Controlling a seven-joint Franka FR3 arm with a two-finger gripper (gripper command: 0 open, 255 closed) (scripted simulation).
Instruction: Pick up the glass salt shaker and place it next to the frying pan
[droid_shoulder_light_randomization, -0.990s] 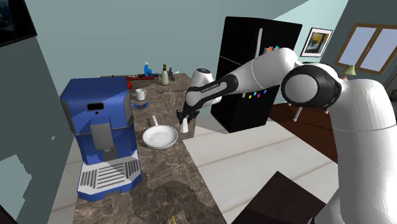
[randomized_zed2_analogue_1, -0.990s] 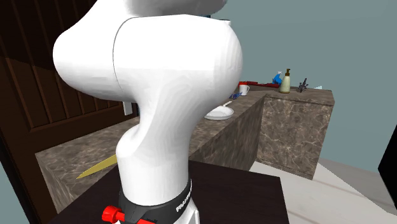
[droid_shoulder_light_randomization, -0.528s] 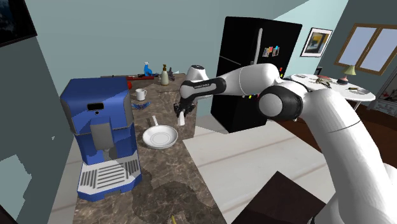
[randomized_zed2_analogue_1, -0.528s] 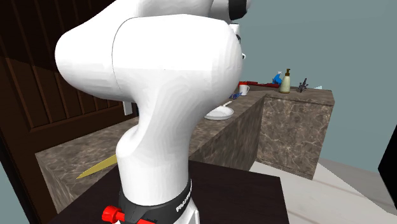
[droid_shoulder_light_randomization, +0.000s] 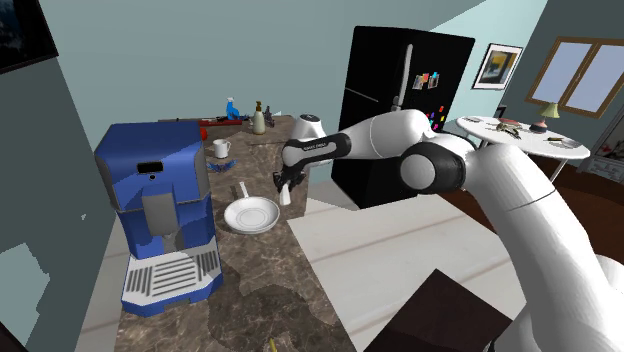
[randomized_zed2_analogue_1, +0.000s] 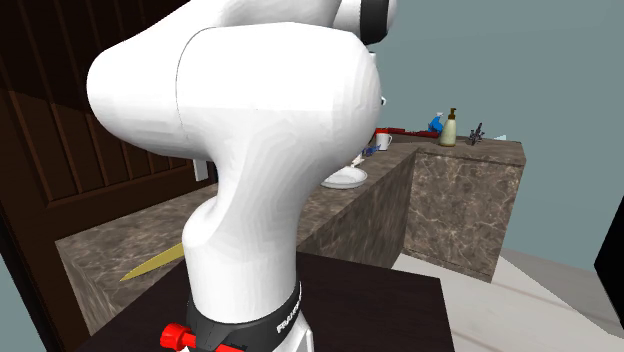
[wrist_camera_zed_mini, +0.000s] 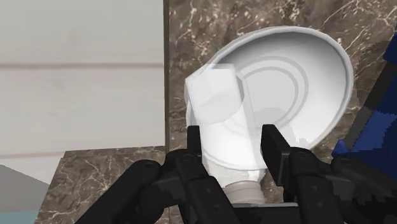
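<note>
My elbow has dropped in the last 1 second; my claw (wrist_camera_zed_mini: 232, 135) keeps pinching the translucent salt shaker (wrist_camera_zed_mini: 216, 108) at the white frying pan's (droid_shoulder_light_randomization: 251, 215) 2 o'clock in the shoulder view, so lowering seems next.

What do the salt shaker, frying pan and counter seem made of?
The salt shaker looks see-through, glass or clear plastic: the pan's rim shows through it. The frying pan is plain matte white, material unclear. The counter looks like dark brown stone, perhaps marble, with pale veins.
</note>
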